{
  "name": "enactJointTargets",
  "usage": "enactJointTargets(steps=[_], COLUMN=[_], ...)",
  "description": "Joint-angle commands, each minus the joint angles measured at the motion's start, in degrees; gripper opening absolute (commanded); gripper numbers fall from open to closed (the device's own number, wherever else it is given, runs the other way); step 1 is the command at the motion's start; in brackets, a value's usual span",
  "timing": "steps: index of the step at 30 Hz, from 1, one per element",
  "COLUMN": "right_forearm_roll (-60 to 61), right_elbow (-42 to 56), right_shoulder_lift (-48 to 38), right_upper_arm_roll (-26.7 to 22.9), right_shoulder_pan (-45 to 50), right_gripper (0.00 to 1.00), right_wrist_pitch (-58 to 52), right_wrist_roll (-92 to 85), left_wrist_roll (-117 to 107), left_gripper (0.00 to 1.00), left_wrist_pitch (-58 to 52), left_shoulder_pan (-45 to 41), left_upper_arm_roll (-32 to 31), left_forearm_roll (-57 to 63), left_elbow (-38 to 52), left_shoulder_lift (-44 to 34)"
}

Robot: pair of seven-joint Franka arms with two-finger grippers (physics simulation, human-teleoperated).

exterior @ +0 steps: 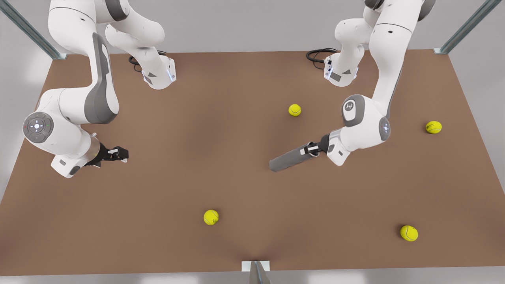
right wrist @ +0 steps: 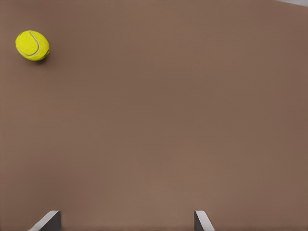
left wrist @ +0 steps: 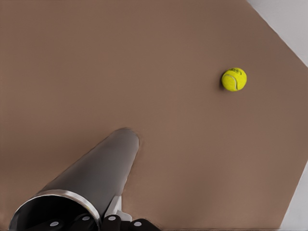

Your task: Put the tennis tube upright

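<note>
The tennis tube (exterior: 288, 158) is a dark grey cylinder lying slantwise near the table's middle, on the front view's right. My left gripper (exterior: 313, 149) is shut on its silvery-rimmed end (left wrist: 57, 196). The tube's body (left wrist: 98, 168) stretches away from the wrist toward the brown table, and its far end is low over the surface. Touch with the table cannot be told. My right gripper (exterior: 121, 154) waits at the front view's left, well above the table. Its fingers (right wrist: 48, 220) stand wide open with only bare table between them.
Several yellow tennis balls lie scattered: one behind the tube (exterior: 294, 110), one at the right edge (exterior: 433, 127), two near the front (exterior: 211, 217) (exterior: 409, 233). A ball (left wrist: 234, 79) lies ahead of the left wrist, another (right wrist: 32, 45) ahead of the right. Arm bases stand at the back.
</note>
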Motion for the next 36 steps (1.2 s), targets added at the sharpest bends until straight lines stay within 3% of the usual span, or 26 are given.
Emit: enactJointTargets(steps=[1,17,35,36], right_forearm_roll=[0.0,0.0,-0.1,-0.1], right_elbow=[0.0,-0.1,0.0,0.0], right_shoulder_lift=[0.0,0.3,0.3,0.3], right_upper_arm_roll=[0.0,0.0,0.0,0.0], right_shoulder_pan=[0.0,0.0,0.1,0.1], right_gripper=[1.0,1.0,1.0,1.0], right_wrist_pitch=[0.0,0.1,0.0,0.0], right_wrist_roll=[0.0,0.0,-0.1,0.0], left_wrist_roll=[-0.4,-12.4,-12.1,-12.0], left_gripper=[0.21,0.21,0.21,0.28], left_wrist_pitch=[-0.1,-8.1,-8.4,-8.8], left_shoulder_pan=[0.0,-1.2,-1.0,-1.0], left_upper_arm_roll=[0.0,-0.8,-0.6,-0.6], left_forearm_roll=[5.1,38.4,41.4,41.4], left_elbow=[0.0,6.0,7.6,7.9], left_shoulder_lift=[0.0,-0.3,2.4,2.5])
